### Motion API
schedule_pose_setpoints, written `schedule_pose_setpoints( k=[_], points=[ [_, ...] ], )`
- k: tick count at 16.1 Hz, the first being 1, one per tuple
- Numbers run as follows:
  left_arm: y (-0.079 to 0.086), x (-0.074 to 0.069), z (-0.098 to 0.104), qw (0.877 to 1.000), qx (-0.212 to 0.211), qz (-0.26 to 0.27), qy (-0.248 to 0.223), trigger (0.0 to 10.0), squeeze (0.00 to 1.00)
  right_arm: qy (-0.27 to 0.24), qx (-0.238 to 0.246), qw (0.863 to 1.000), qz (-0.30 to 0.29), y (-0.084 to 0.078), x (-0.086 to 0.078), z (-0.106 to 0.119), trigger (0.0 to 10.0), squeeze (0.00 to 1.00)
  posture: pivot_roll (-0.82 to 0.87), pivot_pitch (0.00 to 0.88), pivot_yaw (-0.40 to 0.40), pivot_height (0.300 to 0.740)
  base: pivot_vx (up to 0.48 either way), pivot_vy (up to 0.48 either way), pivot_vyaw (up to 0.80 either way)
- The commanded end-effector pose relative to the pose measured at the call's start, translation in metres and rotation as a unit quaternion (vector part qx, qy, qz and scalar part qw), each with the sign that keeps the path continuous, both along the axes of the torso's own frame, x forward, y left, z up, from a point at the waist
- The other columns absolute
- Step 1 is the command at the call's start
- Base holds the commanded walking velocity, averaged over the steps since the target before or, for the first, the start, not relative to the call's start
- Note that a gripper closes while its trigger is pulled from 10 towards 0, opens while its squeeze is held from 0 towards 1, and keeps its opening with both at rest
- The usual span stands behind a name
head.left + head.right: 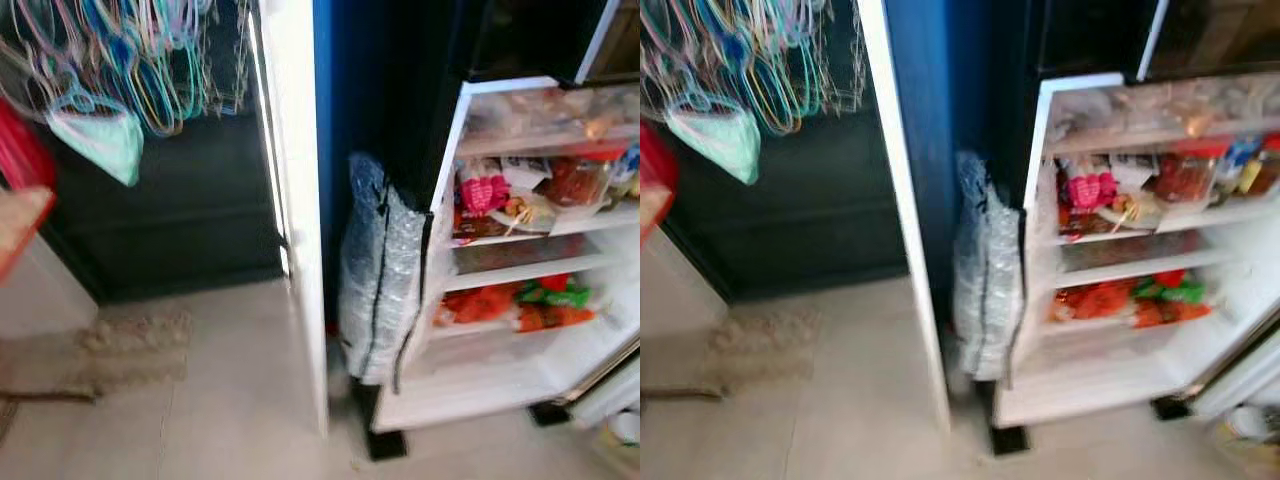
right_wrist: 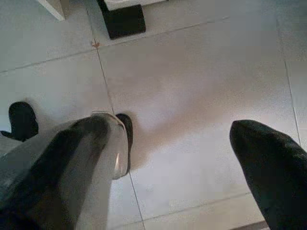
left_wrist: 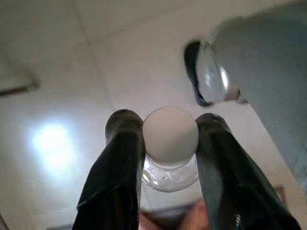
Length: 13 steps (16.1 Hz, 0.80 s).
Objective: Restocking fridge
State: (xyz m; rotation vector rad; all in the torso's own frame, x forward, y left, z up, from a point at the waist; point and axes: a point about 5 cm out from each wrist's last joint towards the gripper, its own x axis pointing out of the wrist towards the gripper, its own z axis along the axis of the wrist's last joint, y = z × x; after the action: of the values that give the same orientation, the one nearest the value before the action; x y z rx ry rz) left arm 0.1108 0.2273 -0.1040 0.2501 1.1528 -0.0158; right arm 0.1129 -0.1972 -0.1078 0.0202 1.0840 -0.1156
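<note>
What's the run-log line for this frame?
phase: approaching open fridge | left gripper: shut on white-capped clear bottle | right gripper: open, empty, over tiled floor | door shelves: stocked

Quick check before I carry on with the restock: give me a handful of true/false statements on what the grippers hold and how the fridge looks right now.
1. The left gripper is shut on a white-capped bottle. True.
2. The right gripper holds a jar. False: its fingers are spread over bare floor tiles.
3. The fridge is closed. False: it stands open, its shelves showing.
4. Red and green packets lie on a lower shelf. True.
5. Hangers hang beside the fridge. True.
</note>
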Motion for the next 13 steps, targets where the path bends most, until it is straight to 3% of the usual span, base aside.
schedule_pose_setpoints(
  k=[1,2,10,13],
  points=[
    [0.0014,-0.0063,-0.0015,1.000,0.001,-0.005,0.013,10.0,0.00,0.013,0.008,1.000,-0.012,0.0049,-0.0058,-0.0026,10.0,0.00,-0.01,0.066,0.001,0.740,0.000,-0.262,0.00],
    [0.0014,-0.0069,-0.0017,1.000,0.001,-0.006,0.014,10.0,0.00,0.014,0.010,1.000,-0.015,0.0050,-0.0068,-0.0029,10.0,0.00,-0.01,0.064,0.001,0.740,0.000,-0.255,0.00],
    [0.0010,-0.0059,-0.0014,1.000,-0.004,-0.001,0.012,10.0,0.00,0.022,0.007,0.999,-0.030,0.0033,-0.0076,-0.0033,10.0,0.00,-0.01,0.110,-0.004,0.740,0.000,-0.259,-0.72],
    [0.0007,-0.0054,-0.0014,1.000,-0.006,0.002,0.011,10.0,0.00,0.012,0.005,1.000,-0.012,0.0030,-0.0043,-0.0020,10.0,0.00,-0.01,0.113,-0.006,0.740,0.000,-0.256,0.00]
  ],
)
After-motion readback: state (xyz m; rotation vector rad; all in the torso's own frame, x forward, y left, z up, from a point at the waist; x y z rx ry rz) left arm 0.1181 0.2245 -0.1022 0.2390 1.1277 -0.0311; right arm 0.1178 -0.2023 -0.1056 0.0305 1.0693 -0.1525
